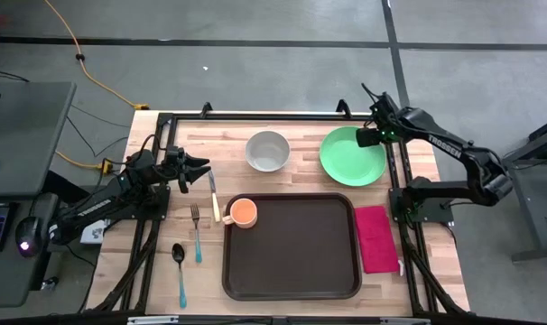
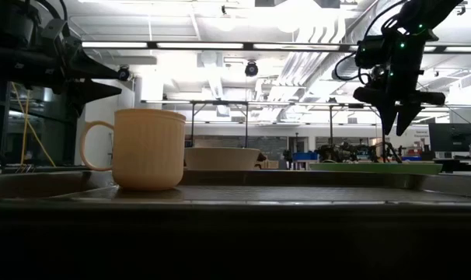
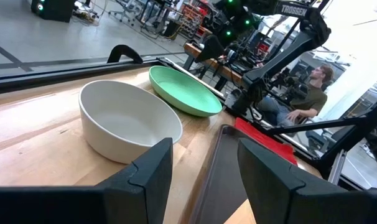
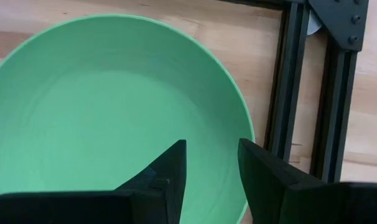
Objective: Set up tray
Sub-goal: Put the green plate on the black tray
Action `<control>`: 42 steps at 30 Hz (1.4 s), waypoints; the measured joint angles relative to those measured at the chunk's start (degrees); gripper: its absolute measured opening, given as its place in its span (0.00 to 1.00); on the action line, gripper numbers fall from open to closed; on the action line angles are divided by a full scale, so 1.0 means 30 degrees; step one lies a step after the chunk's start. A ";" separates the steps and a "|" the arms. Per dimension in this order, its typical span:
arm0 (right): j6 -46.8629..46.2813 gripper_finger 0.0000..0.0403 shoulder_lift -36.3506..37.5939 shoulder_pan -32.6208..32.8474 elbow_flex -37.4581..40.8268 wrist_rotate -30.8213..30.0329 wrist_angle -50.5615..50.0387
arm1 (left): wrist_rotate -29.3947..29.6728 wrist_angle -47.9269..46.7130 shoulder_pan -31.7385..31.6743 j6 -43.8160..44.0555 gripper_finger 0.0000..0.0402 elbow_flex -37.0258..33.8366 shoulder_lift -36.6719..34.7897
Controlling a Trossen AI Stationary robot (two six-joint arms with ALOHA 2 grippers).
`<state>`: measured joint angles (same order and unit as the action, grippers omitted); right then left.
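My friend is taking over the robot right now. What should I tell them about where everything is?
Left gripper: open, empty, at the table's left, near the knife.
Right gripper: open, empty, above the green plate.
Done: orange mug stands in the tray, in a corner.
Left: white bowl and green plate sit behind the tray; fork and spoon lie to its left; magenta napkin lies to its right.

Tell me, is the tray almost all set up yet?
Just started. Done: the orange mug stands on the tray. In hand: the right end effector, open, hovers over the green plate; the left end effector is open and empty. Left: bowl, fork, spoon, knife, napkin.
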<state>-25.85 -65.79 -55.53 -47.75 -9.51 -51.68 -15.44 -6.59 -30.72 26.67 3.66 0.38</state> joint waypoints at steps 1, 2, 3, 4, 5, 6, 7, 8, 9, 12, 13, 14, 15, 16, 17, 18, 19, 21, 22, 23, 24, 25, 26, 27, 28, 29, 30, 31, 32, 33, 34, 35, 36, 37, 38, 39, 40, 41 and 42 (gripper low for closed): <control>-0.0100 0.31 -0.0079 -0.0004 0.0000 0.0136 -0.0001 | 0.0000 0.0000 0.0000 0.0065 0.53 0.0000 -0.0005; -0.0275 0.31 -0.0203 -0.0032 0.0000 0.0400 0.0021 | 0.0000 0.0003 0.0000 0.0100 0.53 0.0000 -0.0001; -0.0373 0.31 -0.0369 -0.0119 0.0000 0.0803 0.0084 | 0.0000 0.0007 0.0000 0.0166 0.53 0.0000 -0.0005; -0.0397 0.31 -0.0555 -0.0197 0.0000 0.1124 0.0164 | 0.0002 0.0007 0.0000 0.0204 0.53 0.0000 -0.0002; -0.0425 0.31 -0.0734 -0.0263 0.0000 0.1259 0.0173 | 0.0007 0.0007 0.0000 0.0207 0.53 0.0000 -0.0005; -0.0585 0.31 -0.0920 -0.0277 0.0000 0.1282 0.0166 | 0.0007 0.0007 0.0000 0.0214 0.53 0.0000 -0.0005; -0.0823 0.31 -0.1093 -0.0277 0.0000 0.1285 0.0173 | 0.0001 0.0015 0.0000 0.0210 0.53 0.0000 -0.0001; -0.0908 0.31 -0.1267 -0.0306 0.0000 0.1260 0.0217 | 0.0000 0.0027 0.0000 0.0214 0.53 0.0000 -0.0005; -0.0948 0.31 -0.1440 -0.0372 0.0000 0.1247 0.0208 | 0.0007 0.0065 0.0000 0.0220 0.53 -0.0011 0.0000; -0.1160 0.31 -0.1939 -0.0541 0.0000 0.1282 0.0130 | 0.0007 0.0117 0.0000 0.0258 0.53 -0.0015 -0.0001; -0.1236 0.31 -0.2146 -0.0652 0.0000 0.1293 0.0130 | 0.0007 0.0124 0.0000 0.0265 0.53 -0.0015 -0.0005; -0.1245 0.31 -0.2321 -0.0753 0.0000 0.1276 0.0112 | 0.0007 0.0124 0.0000 0.0279 0.53 -0.0015 -0.0005; -0.1254 0.31 -0.2469 -0.0810 0.0000 0.1247 0.0059 | 0.0007 0.0127 0.0000 0.0280 0.53 -0.0015 -0.0005; -0.1298 0.31 -0.2576 -0.0855 0.0000 0.1170 0.0010 | 0.0007 0.0131 0.0000 0.0280 0.53 -0.0015 0.0000; -0.1317 0.31 -0.2669 -0.0881 0.0000 0.1091 -0.0016 | 0.0007 0.0131 0.0000 0.0280 0.53 -0.0015 -0.0001; -0.1381 0.31 -0.2729 -0.0882 0.0000 0.1021 -0.0016 | 0.0007 0.0131 0.0000 0.0281 0.53 -0.0015 -0.0004; -0.1391 0.31 -0.2786 -0.0882 0.0000 0.0964 -0.0021 | 0.0015 0.0133 0.0000 0.0280 0.53 -0.0015 -0.0001; -0.1432 0.31 -0.2908 -0.0882 0.0000 0.0806 -0.0079 | 0.0015 0.0138 0.0000 0.0280 0.53 -0.0015 0.0000; -0.1473 0.31 -0.3003 -0.0880 0.0000 0.0747 -0.0114 | 0.0022 0.0138 0.0000 0.0279 0.53 -0.0015 0.0001; -0.1575 0.31 -0.3125 -0.0874 0.0000 0.0662 -0.0128 | 0.0022 0.0138 0.0000 0.0273 0.53 -0.0015 -0.0005; -0.1641 0.31 -0.3266 -0.0874 0.0000 0.0552 -0.0133 | 0.0022 0.0138 0.0000 0.0273 0.53 -0.0015 0.0002; -0.1735 0.31 -0.3408 -0.0875 0.0000 0.0434 -0.0134 | 0.0022 0.0138 0.0000 0.0266 0.53 -0.0015 -0.0002; -0.1769 0.31 -0.3549 -0.0882 0.0000 0.0305 -0.0175 | 0.0022 0.0138 0.0000 0.0265 0.53 -0.0015 -0.0005; -0.1783 0.31 -0.3658 -0.0874 0.0000 0.0238 -0.0239 | 0.0022 0.0138 0.0000 0.0265 0.53 -0.0015 -0.0001; -0.1778 0.31 -0.3728 -0.0882 0.0000 0.0162 -0.0287 | 0.0022 0.0138 0.0000 0.0265 0.53 -0.0015 -0.0005; -0.1771 0.31 -0.3768 -0.0882 0.0000 0.0083 -0.0306 | 0.0022 0.0138 0.0000 0.0265 0.53 -0.0015 0.0000; -0.1777 0.31 -0.3786 -0.0882 0.0000 0.0037 -0.0312 | 0.0022 0.0138 0.0000 0.0265 0.53 -0.0015 -0.0005; -0.1803 0.31 -0.3786 -0.0882 0.0000 -0.0001 -0.0310 | 0.0022 0.0146 0.0000 0.0265 0.53 -0.0015 -0.0005; -0.1813 0.31 -0.3786 -0.0882 0.0000 -0.0004 -0.0307 | 0.0022 0.0146 0.0000 0.0265 0.53 -0.0015 -0.0005; -0.1806 0.31 -0.3786 -0.0882 0.0000 -0.0011 -0.0307 | 0.0022 0.0146 0.0000 0.0258 0.53 -0.0015 0.0002; -0.1806 0.31 -0.3786 -0.0882 0.0003 -0.0011 -0.0305 | 0.0022 0.0146 0.0000 0.0254 0.53 -0.0015 -0.0004; -0.1806 0.31 -0.3786 -0.0882 0.0042 -0.0033 -0.0260 | 0.0022 0.0146 0.0000 0.0249 0.53 -0.0015 0.0000; -0.1799 0.31 -0.3786 -0.0883 0.0138 -0.0110 -0.0173 | 0.0022 0.0146 0.0000 0.0241 0.53 -0.0015 -0.0003; -0.1776 0.31 -0.3787 -0.0931 0.0253 -0.0134 -0.0108 | 0.0022 0.0146 0.0000 0.0231 0.53 -0.0015 -0.0005; -0.1769 0.31 -0.3800 -0.1075 0.0377 -0.0030 -0.0074 | 0.0022 0.0146 0.0000 0.0207 0.53 -0.0015 0.0002; -0.1751 0.31 -0.3801 -0.1252 0.0442 0.0107 0.0003 | 0.0022 0.0146 0.0000 0.0214 0.53 -0.0015 0.0002; -0.1742 0.31 -0.3801 -0.1443 0.0481 0.0209 0.0102 | 0.0022 0.0146 0.0000 0.0214 0.53 -0.0015 0.0002; -0.1736 0.31 -0.3801 -0.1637 0.0481 0.0236 0.0178 | 0.0022 0.0146 0.0000 0.0208 0.53 -0.0015 0.0001; -0.1679 0.31 -0.3801 -0.1847 0.0481 0.0277 0.0216 | 0.0022 0.0146 0.0000 0.0214 0.53 -0.0015 -0.0005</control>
<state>-30.89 -77.19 -61.07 -46.30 -8.68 -51.03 -15.38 -6.15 -30.72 27.31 3.62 0.36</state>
